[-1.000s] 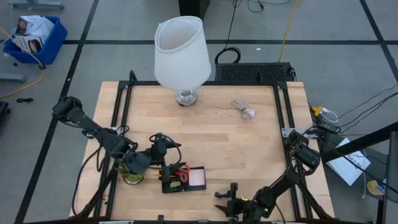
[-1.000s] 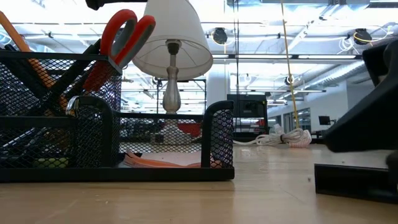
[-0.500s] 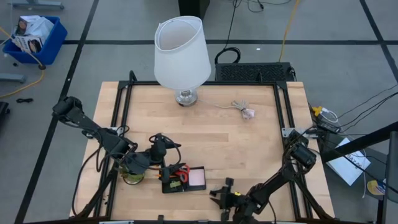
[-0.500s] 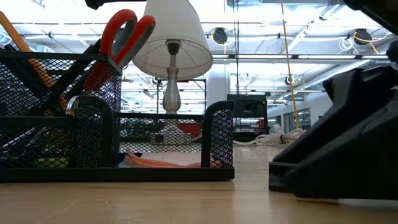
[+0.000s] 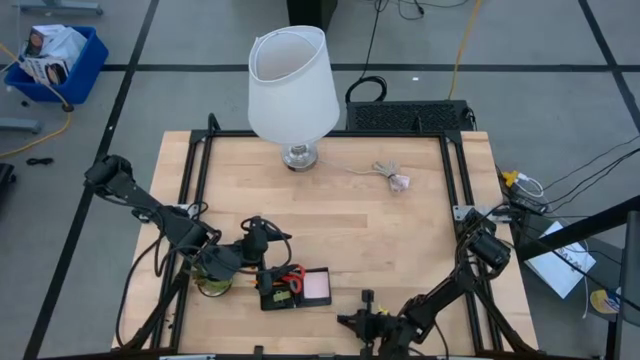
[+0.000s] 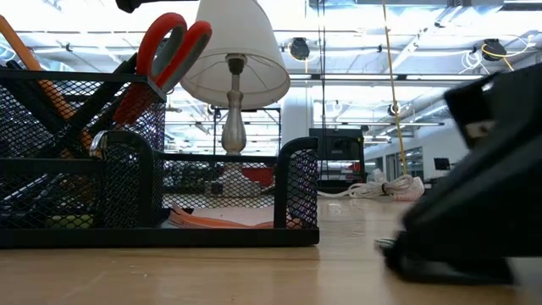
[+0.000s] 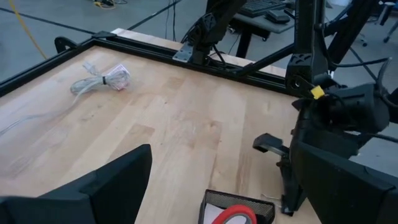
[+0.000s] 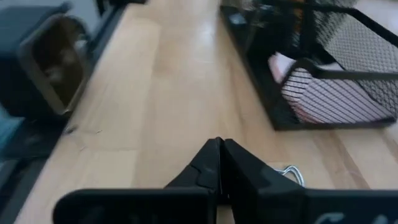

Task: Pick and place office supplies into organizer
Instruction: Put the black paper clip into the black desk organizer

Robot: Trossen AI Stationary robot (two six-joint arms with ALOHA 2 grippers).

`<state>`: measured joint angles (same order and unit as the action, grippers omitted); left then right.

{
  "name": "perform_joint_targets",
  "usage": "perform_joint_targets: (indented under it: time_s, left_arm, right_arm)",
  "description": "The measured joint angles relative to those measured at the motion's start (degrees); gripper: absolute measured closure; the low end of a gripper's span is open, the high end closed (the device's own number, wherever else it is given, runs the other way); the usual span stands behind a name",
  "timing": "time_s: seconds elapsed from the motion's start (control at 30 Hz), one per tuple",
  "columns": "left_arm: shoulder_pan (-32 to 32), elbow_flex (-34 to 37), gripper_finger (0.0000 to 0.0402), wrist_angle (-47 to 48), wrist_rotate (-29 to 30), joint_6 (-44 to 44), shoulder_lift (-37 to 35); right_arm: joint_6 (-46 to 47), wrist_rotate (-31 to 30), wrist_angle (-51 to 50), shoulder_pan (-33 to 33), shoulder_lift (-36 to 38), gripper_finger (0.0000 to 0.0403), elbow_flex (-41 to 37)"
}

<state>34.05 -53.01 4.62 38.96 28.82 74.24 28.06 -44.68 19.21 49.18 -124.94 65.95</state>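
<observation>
The left tool (image 5: 262, 258) is hovering over the left end of the black wire-mesh organizer (image 5: 295, 288), its fingers standing wide apart and gripping nothing. A small glass pot with a green plant (image 5: 212, 281) is sitting just to this tool's left, close to the near-left edge of the pale wooden bench (image 5: 400, 240), so room is running tight on that side. Beyond the tool, a wide stretch of bare wood is lying open as far as the white-shaded lamp (image 5: 292, 85) at the far edge.

The organizer is sitting directly beneath the left tool and just left of the right tool. Red-handled scissors (image 5: 290, 275) are standing upright in its taller mesh section, with orange and dark pencils (image 6: 25, 63) leaning beside them. A pink square sticky-note pad (image 5: 317, 285) is lying flat in the low compartment nearest the right tool.

The right tool (image 5: 352, 322) is lying low at the bench's near edge, its fingers pressing tightly together. A silver wire loop (image 8: 291, 174) is showing on the wood just beside one finger; whether it is caught between the fingers cannot be told. To this tool's right and ahead of it the bench is lying open, with only a pale coiled cable bundle (image 5: 392, 178) far off.
</observation>
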Motion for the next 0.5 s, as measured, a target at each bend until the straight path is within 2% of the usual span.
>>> perform_joint_targets:
  time_s: [0.2,0.5]
  left_arm:
    - [0.0,0.0,0.0016,0.4,-0.1,0.0,0.0]
    - [0.0,0.0,0.0016,0.4,-0.2,0.0,0.0]
  right_arm:
    - [-7.7,-0.6,5.0,1.0,0.5,0.0403,-0.1]
    - [-13.5,-1.3,9.3,0.4,0.6,0.0401,-0.1]
